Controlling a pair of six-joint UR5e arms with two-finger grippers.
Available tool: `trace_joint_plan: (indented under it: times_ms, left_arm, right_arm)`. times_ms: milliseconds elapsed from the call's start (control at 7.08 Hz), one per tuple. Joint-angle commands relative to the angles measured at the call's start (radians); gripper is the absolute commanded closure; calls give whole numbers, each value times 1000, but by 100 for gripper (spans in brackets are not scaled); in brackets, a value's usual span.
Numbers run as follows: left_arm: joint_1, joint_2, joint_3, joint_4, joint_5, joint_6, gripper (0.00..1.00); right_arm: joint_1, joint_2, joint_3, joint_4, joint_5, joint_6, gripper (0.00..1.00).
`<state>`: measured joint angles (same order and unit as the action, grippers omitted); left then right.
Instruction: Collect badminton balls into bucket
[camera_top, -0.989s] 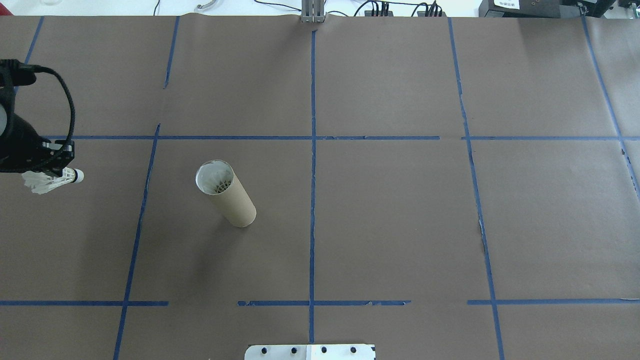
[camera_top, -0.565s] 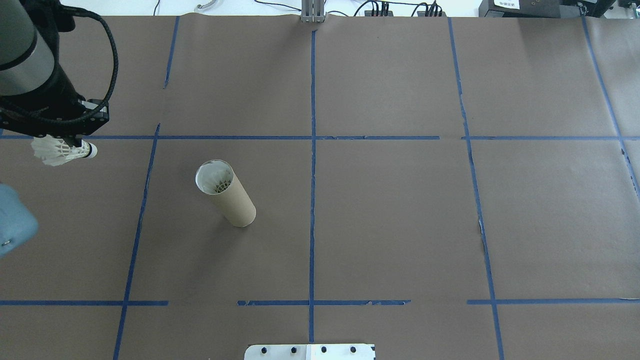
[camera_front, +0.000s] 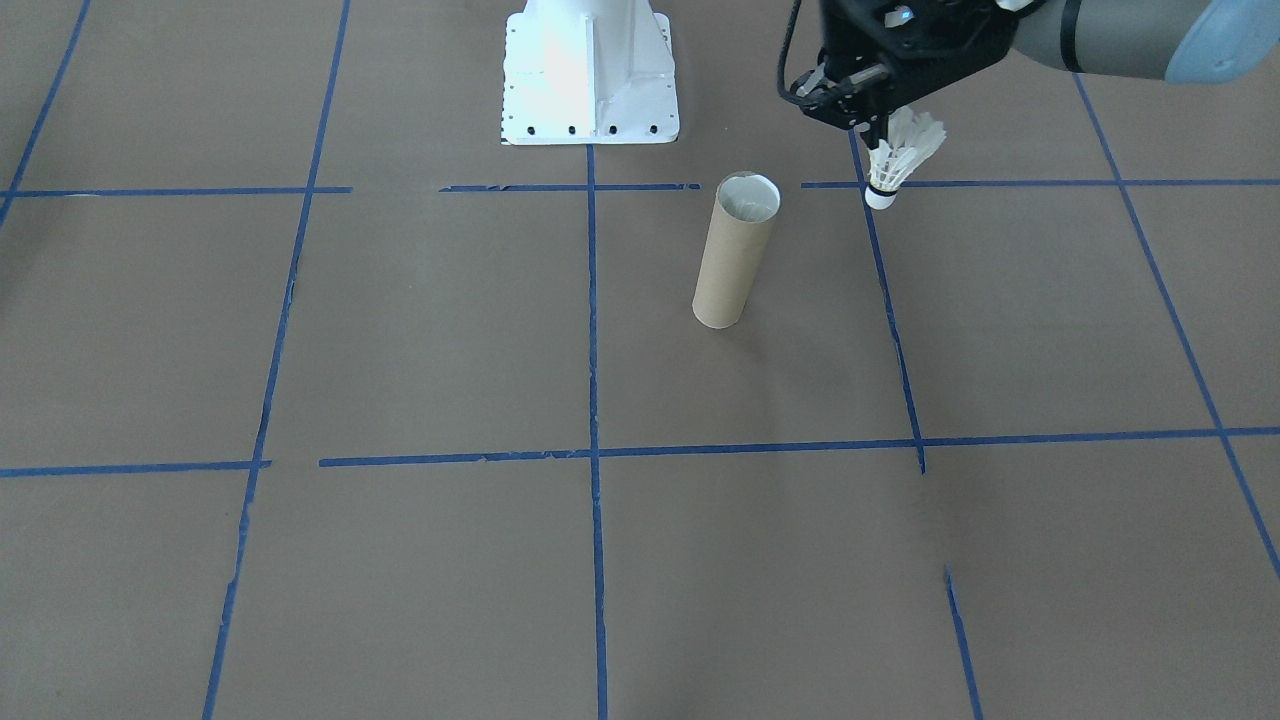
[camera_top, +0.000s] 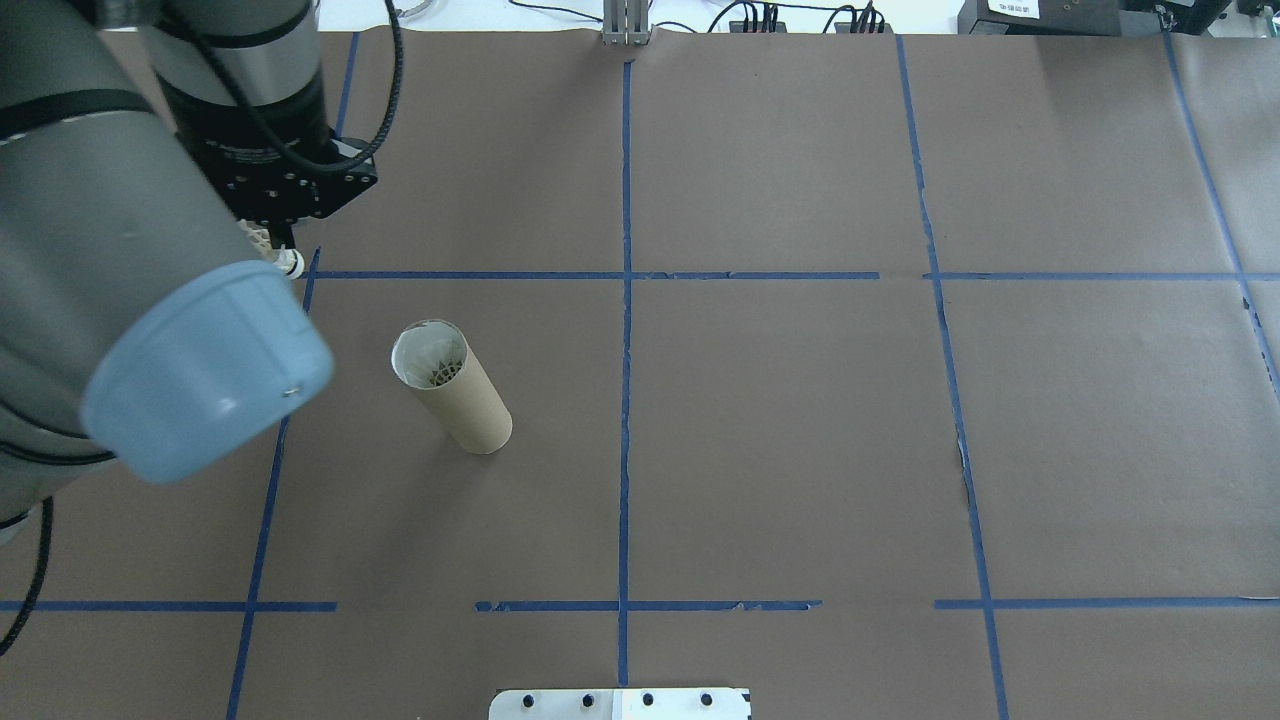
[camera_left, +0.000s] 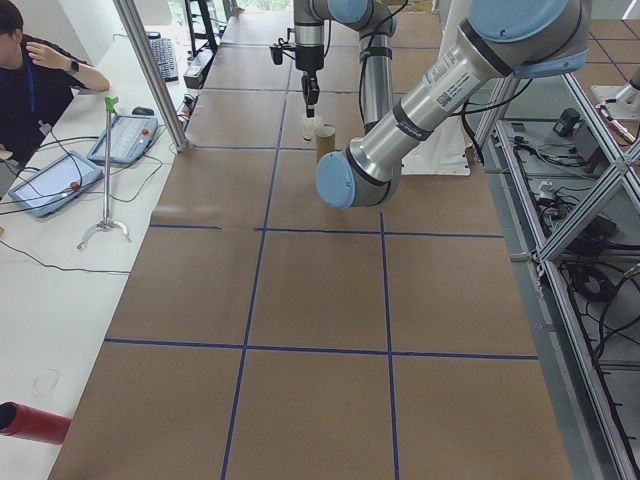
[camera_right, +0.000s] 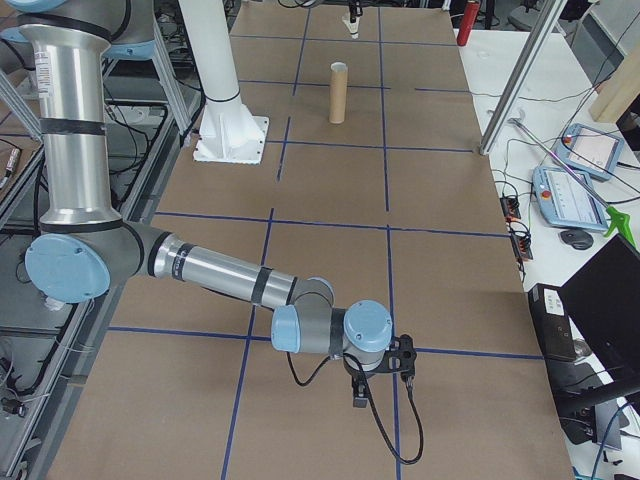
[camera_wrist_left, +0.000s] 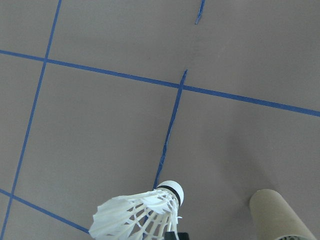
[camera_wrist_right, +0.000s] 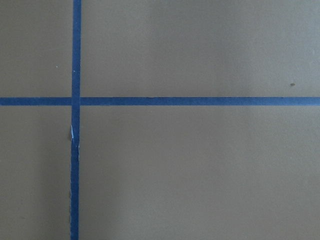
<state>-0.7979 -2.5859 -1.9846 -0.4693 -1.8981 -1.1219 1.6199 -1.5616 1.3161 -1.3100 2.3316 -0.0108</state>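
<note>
Front-facing view: left gripper (camera_front: 884, 128) is clamped on a badminton ball (camera_front: 897, 155) by the feather skirt, cork tip down, held in the air above the table, off to one side of the bucket (camera_front: 735, 252) and not yet over its mouth. Bucket stands upright near the white robot base (camera_front: 588, 75); something white shows inside the mouth. Overhead view: the left arm covers most of the left side; only the cork tip of the held ball (camera_top: 288, 262) peeks out under the gripper body, near the blue tape lines (camera_top: 626, 300). The bucket's (camera_top: 462, 395) mouth shows white feathers, so I'd judge at least one ball is already in. No loose balls visible on the paper. Left side view: too small to add much; a person sits at the side bench. Right side view: right gripper (camera_right: 378, 385) hangs low over bare paper, well apart from the bucket; can't tell from here how far its jaws are open, nothing seen in it. Left wrist view: ball (camera_wrist_left: 141, 214) in the jaws, bucket rim (camera_wrist_left: 280, 216) at lower right. Right wrist view: only paper and tape. Remaining, as I read it: carry over the mouth, release; possibly the last ball.
</note>
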Motion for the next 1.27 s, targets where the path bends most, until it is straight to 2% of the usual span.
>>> trace_joint_plan:
  times_ms: [0, 283, 707, 848, 989, 1130]
  left_arm:
    - [87, -144, 195, 1, 10, -53, 100]
    - [132, -143, 210, 1, 10, -87, 100]
    - [140, -120, 208, -3, 8, -85, 100]
    - [140, -103, 202, -6, 5, -85, 88]
    - [140, -74, 187, -11, 10, -79, 7]
    - [138, -69, 172, -12, 10, -70, 0]
  right_arm:
    - [0, 0, 0, 0, 0, 0, 0]
    - [0, 0, 0, 0, 0, 0, 0]
    - [0, 0, 0, 0, 0, 0, 0]
    - [0, 0, 0, 0, 0, 0, 0]
    - [0, 0, 0, 0, 0, 0, 0]
    - [0, 0, 0, 0, 0, 0, 0]
